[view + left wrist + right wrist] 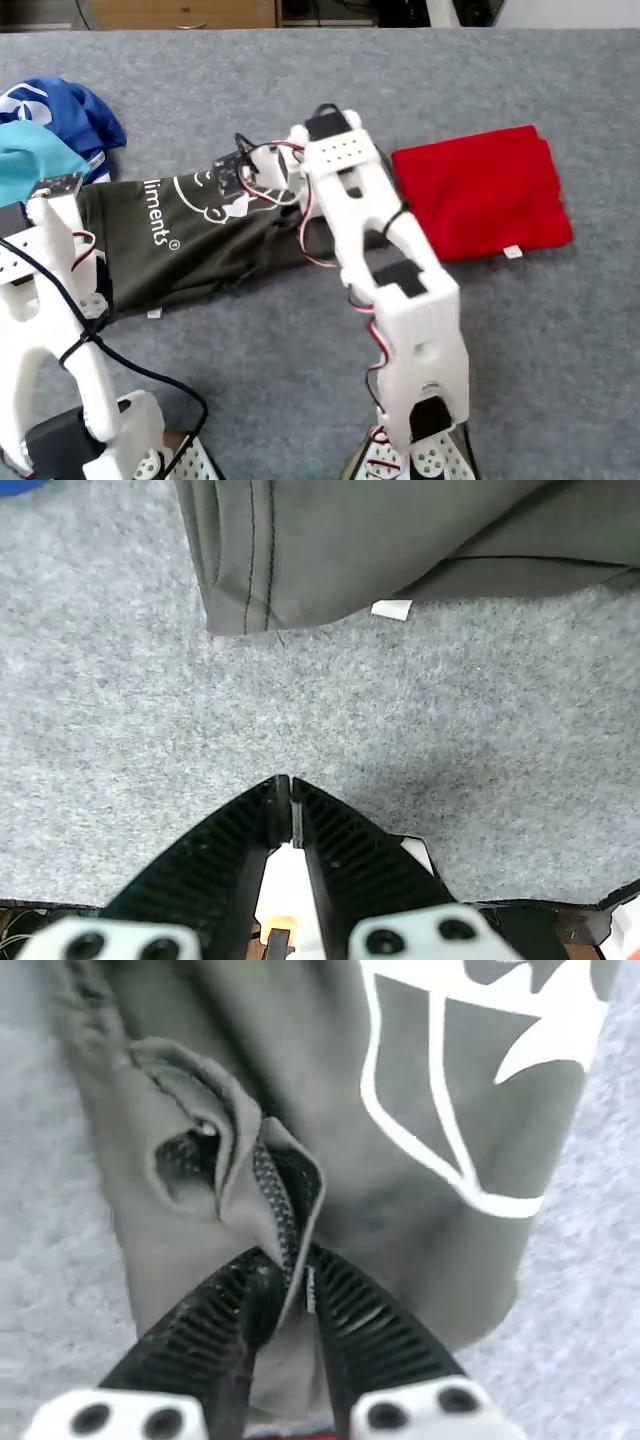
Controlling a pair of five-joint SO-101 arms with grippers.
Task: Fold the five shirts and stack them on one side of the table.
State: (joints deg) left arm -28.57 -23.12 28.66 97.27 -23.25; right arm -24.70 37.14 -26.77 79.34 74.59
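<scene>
At nine o'clock the left gripper (290,785) is hanging empty, jaws pressed together, over bare mat (450,760) by the front edge. The rumpled olive shirt (190,235) is lying at centre, the right gripper (290,1265) pinching one fold; the folded red shirt (480,190) is sitting at two o'clock.

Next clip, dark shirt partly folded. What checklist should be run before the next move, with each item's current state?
1. Right gripper pinching the dark shirt: ok, shut on a ridge of fabric.
2. Left gripper holding the shirt's hem: not ok, shut on nothing over bare table.
3. Dark shirt lying flat: not ok, bunched around the grip.
4. Red shirt folded and set to one side: ok.
5. Blue shirt and teal shirt folded: not ok, heaped together.
</scene>
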